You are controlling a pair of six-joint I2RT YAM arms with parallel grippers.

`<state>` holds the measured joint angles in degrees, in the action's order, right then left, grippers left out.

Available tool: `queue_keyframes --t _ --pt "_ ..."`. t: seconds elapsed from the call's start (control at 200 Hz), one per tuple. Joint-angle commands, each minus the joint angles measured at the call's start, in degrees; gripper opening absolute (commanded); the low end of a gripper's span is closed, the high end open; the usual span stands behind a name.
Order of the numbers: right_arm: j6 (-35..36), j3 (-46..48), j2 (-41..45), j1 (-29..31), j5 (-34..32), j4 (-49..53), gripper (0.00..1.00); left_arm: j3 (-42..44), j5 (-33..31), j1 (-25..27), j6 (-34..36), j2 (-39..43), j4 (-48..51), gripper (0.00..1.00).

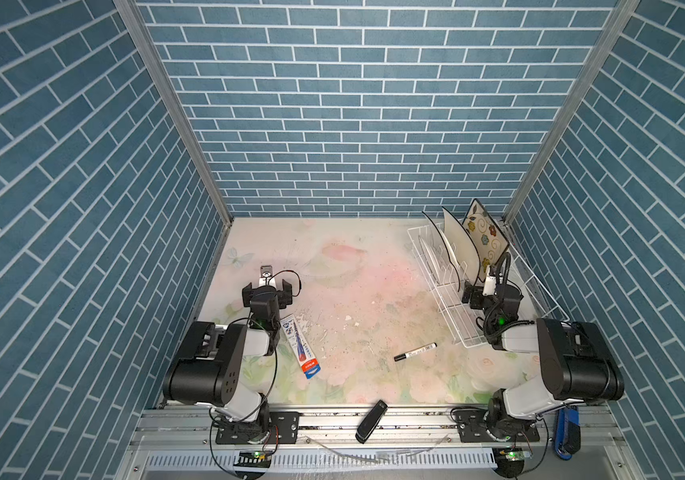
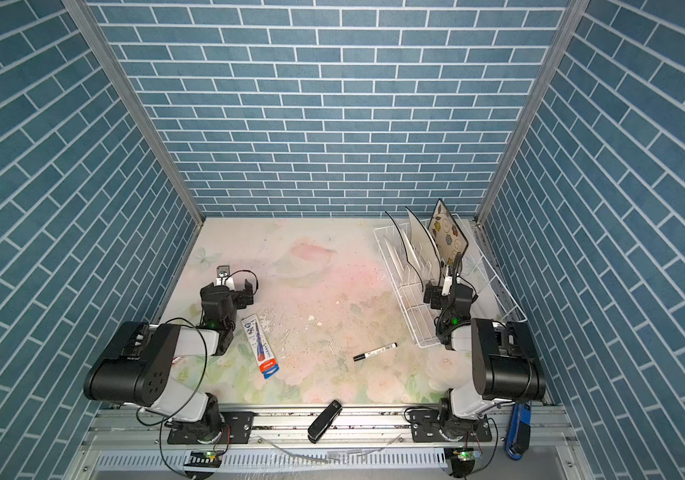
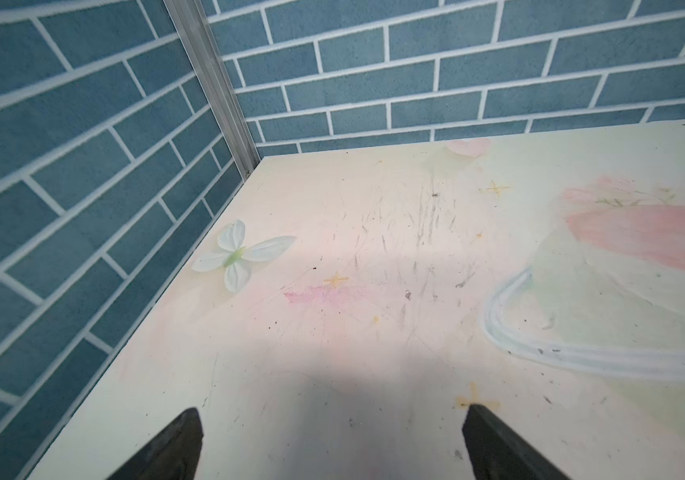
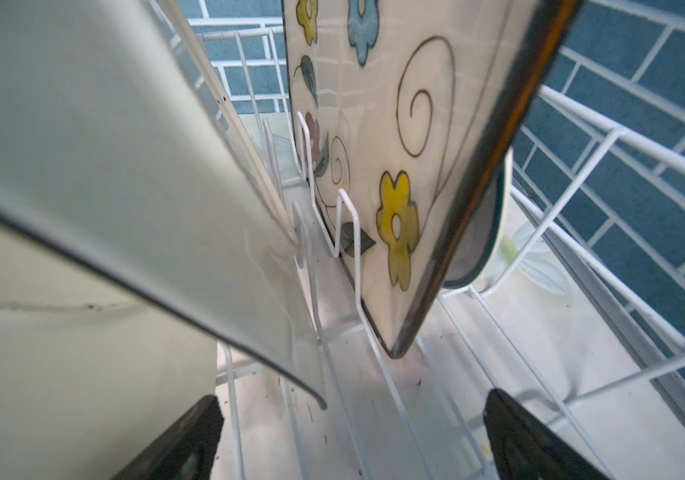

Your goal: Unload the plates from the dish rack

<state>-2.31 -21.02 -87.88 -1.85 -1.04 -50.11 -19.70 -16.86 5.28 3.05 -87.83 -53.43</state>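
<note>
The dish rack (image 1: pixel 453 316) (image 2: pixel 415 324), white wire, stands at the back right of the table in both top views. Several plates stand on edge in its far half, among them a thin dark-rimmed one (image 1: pixel 432 245), a plain white square one (image 1: pixel 459 245) (image 2: pixel 421 239) and a flowered cream square one (image 1: pixel 484 237) (image 2: pixel 448 235). My right gripper (image 1: pixel 482 287) (image 4: pixel 353 399) is low inside the rack and open. The near corners of the white plate (image 4: pixel 124 187) and the flowered plate (image 4: pixel 415 124) lie just ahead of its fingertips, untouched. My left gripper (image 1: pixel 268 287) (image 3: pixel 332 415) is open over bare table.
On the table lie a black marker (image 1: pixel 415 351) and a packaged pen (image 1: pixel 301 349). A black stapler-like object (image 1: pixel 372 422) rests on the front rail. Blue brick walls close three sides, and the rack's slanted wire side (image 4: pixel 581 166) nearly reaches the right wall.
</note>
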Motion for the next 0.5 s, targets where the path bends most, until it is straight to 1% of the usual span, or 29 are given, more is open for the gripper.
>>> queue_keyframes --t 0.0,0.355,0.495 --pt "0.02 -1.48 -0.42 -0.42 0.47 0.47 0.99 -1.04 -0.32 0.08 0.32 -0.07 0.34 1.0" --pt "0.2 -1.31 -0.38 -0.4 0.07 0.11 0.99 -1.04 -0.28 0.08 0.29 -0.05 0.49 1.0" --pt "0.17 -1.31 -0.45 -0.38 0.16 0.19 0.99 -1.39 0.95 -0.39 0.05 0.03 1.14 1.0"
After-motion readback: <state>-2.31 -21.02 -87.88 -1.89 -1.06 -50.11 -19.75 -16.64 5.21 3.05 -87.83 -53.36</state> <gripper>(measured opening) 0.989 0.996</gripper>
